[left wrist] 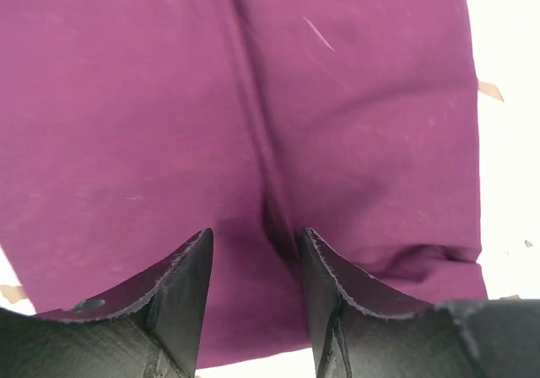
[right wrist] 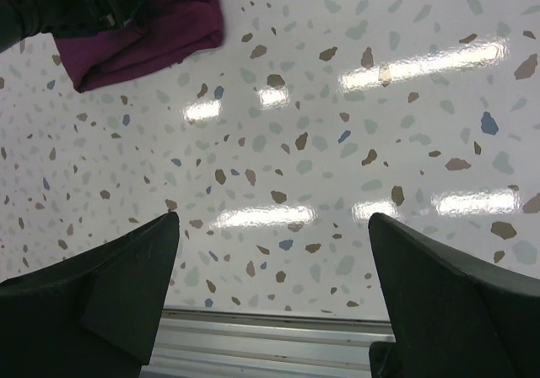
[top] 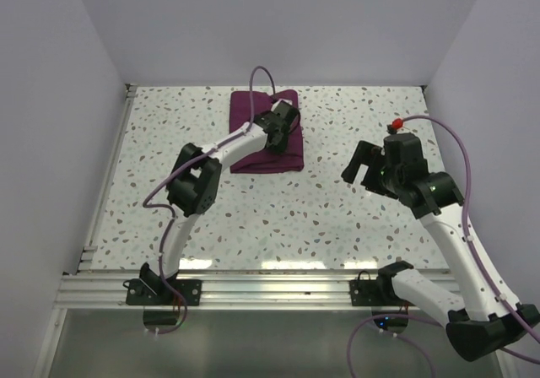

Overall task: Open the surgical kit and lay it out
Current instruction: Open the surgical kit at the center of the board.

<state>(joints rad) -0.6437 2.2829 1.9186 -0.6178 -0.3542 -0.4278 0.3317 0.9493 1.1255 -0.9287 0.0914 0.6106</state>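
Observation:
The surgical kit is a folded dark purple cloth bundle (top: 253,121) at the back middle of the table. It fills the left wrist view (left wrist: 169,125), with a lengthwise fold down its middle. Its corner shows in the right wrist view (right wrist: 160,36). My left gripper (top: 283,123) is low over the bundle's right half, jaws open (left wrist: 255,241), straddling cloth beside the fold. My right gripper (top: 361,165) is open (right wrist: 274,226) and empty, held above the bare table to the right of the bundle. The steel tray and instruments are hidden.
The speckled tabletop (top: 354,218) is walled by white panels at the left, back and right. An aluminium rail (top: 278,289) runs along the near edge, also showing in the right wrist view (right wrist: 270,344). Purple cables loop from both arms.

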